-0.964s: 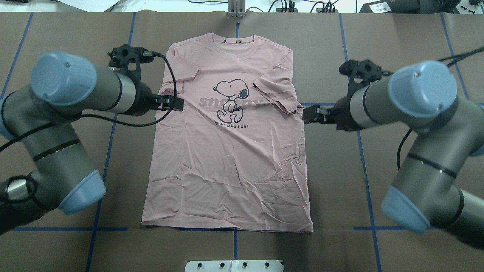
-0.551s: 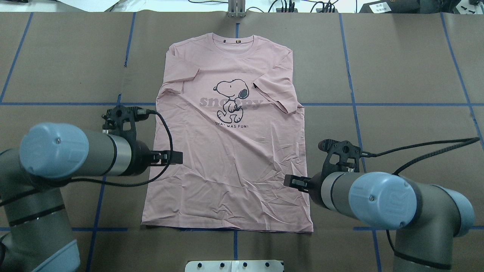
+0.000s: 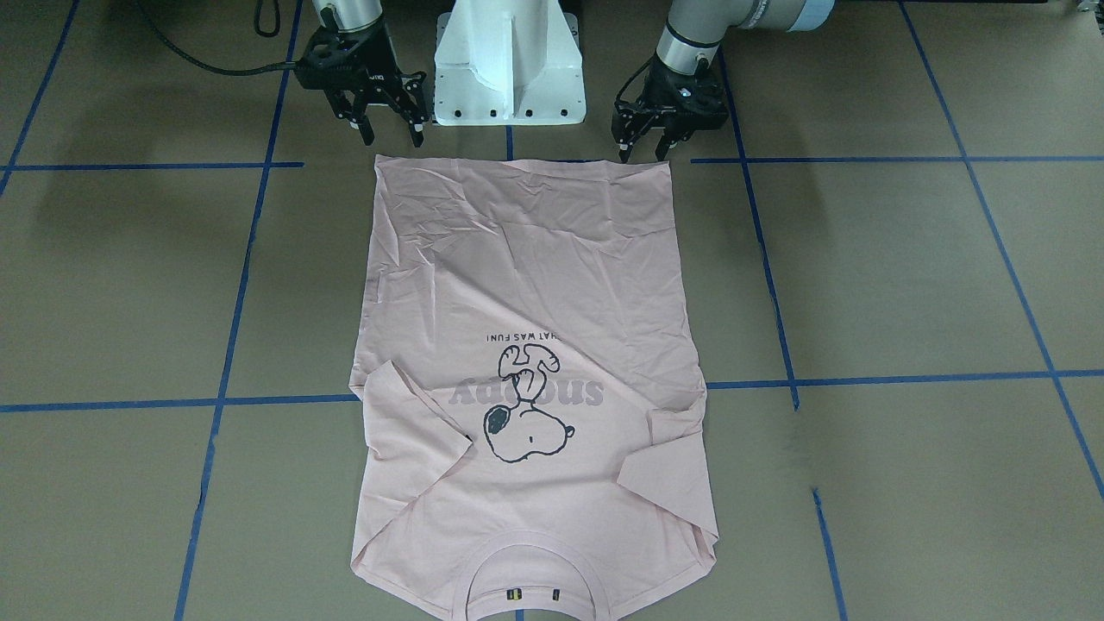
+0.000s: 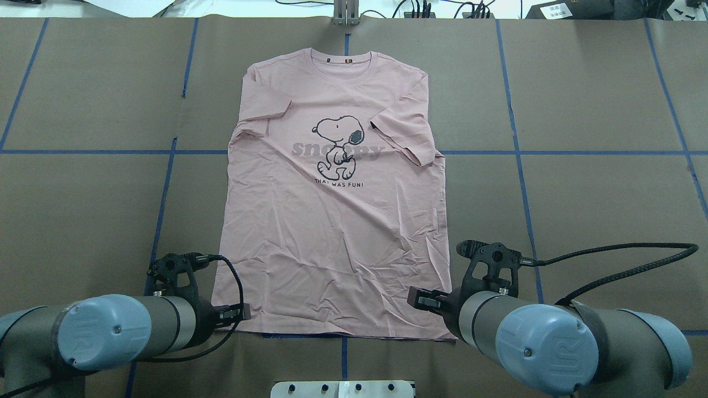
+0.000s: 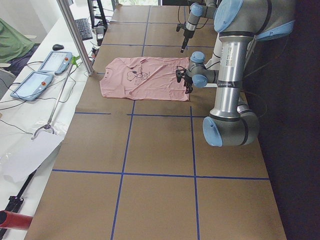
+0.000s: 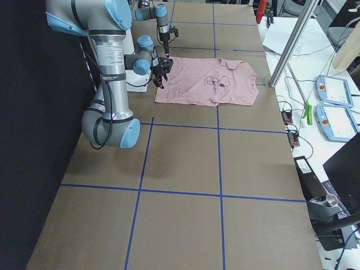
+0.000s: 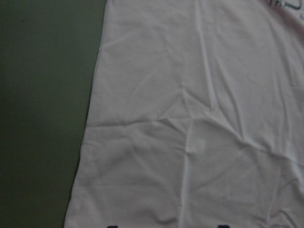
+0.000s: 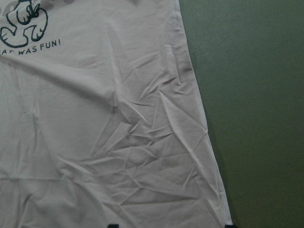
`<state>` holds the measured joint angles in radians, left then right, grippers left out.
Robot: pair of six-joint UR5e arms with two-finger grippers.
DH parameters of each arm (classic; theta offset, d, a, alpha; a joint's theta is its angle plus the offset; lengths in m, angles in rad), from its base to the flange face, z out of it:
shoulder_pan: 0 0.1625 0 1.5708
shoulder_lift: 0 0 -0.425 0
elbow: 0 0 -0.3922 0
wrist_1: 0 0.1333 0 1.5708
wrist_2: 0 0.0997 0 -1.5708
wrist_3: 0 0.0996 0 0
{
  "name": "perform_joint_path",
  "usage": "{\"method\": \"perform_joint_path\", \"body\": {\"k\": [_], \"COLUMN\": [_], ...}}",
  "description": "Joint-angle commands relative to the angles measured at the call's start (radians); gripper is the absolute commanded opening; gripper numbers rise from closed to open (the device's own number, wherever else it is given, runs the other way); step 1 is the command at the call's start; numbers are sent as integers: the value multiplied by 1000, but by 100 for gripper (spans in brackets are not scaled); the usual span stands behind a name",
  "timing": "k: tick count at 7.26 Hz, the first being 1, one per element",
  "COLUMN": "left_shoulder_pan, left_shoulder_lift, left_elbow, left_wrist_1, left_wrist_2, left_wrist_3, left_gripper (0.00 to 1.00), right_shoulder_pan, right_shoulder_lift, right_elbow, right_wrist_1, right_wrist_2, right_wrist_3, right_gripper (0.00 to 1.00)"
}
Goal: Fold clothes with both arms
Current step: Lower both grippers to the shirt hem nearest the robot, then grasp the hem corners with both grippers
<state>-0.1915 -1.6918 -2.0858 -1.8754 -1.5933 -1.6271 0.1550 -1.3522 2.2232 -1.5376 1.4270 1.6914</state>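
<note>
The pale pink T-shirt [image 4: 332, 232] lies flat, print up, both sleeves folded onto the chest, collar on the far side and hem toward the robot base. My left gripper [image 4: 240, 313] hovers open at the hem's left corner; in the front-facing view the left gripper [image 3: 642, 153] has its fingers spread just over that corner. My right gripper [image 4: 417, 300] is open at the hem's right corner, and the right gripper [image 3: 393, 138] holds nothing. Both wrist views look down on wrinkled shirt fabric [image 7: 190, 118] [image 8: 104, 133] beside bare table.
The white pedestal base [image 3: 509, 69] stands just behind the hem, between the two grippers. Blue tape lines [image 4: 520, 182] cross the brown table cover. A metal post [image 5: 75, 35] and teach pendants [image 5: 42, 75] sit at the table's far edge.
Both arms have drawn back toward the robot base, from sleeve level along the shirt's sides down to the hem corners. The shirt has not moved.
</note>
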Motion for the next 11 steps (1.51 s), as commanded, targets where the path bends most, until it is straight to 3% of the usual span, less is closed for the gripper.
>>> {"method": "perform_joint_path", "body": {"k": [1, 4, 6, 11], "left_shoulder_pan": [12, 14, 18, 12], "left_shoulder_lift": [27, 23, 14, 12], "left_elbow": [4, 29, 44, 52], "left_wrist_1": [1, 5, 4, 4], "left_wrist_2": [7, 6, 4, 6], "left_wrist_3": [-10, -8, -8, 1], "left_gripper": [64, 63, 56, 56], "right_shoulder_pan": [-2, 0, 0, 0], "right_shoulder_lift": [1, -1, -1, -1], "right_elbow": [0, 0, 0, 1], "right_wrist_1": [-1, -1, -1, -1], "right_wrist_2": [-2, -2, -3, -3], "right_wrist_3": [1, 1, 1, -1], "right_gripper": [81, 82, 82, 83]}}
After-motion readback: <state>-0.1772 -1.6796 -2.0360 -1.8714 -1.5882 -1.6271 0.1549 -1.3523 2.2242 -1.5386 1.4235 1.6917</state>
